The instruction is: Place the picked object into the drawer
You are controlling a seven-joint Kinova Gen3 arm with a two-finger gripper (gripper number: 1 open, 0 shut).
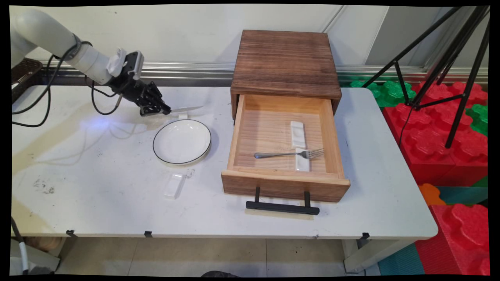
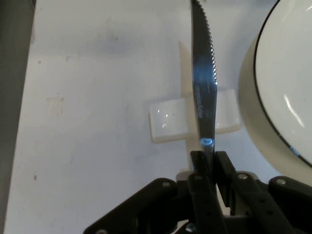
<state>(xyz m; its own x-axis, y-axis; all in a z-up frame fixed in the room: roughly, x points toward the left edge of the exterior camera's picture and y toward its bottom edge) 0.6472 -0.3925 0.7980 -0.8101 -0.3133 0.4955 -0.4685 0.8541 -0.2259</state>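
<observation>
On the worktop (image 1: pixel 117 203) in the main view, the gripper (image 1: pixel 156 111) is sitting low at the far left, just behind the white plate (image 1: pixel 182 141), and is holding a knife (image 1: pixel 186 109) by its handle. The blade is pointing right, lying roughly level over a small white rest (image 1: pixel 182 115) at the plate's far rim. The plate, black-rimmed, is holding nothing. A second white rest (image 1: pixel 174 185) is lying on the worktop in front of the plate. To the right, a wooden drawer box (image 1: pixel 286 64) is standing with its drawer (image 1: pixel 285 185) pulled out toward the camera; a fork (image 1: pixel 289 154) is lying crosswise inside it, tines right, resting across one of two white rests (image 1: pixel 302 164) (image 1: pixel 297 134) in the drawer. A black handle (image 1: pixel 282 207) is showing on the drawer front.

Hand view: the fingers (image 2: pixel 223 168) are closed tight on the knife (image 2: pixel 204 87), almost no gap. The serrated blade is running straight up the frame, crossing over the white rest (image 2: pixel 168 122). Whether the blade is touching the rest, can't tell. The plate's (image 2: pixel 287 97) rim is sitting at the right edge.
</observation>
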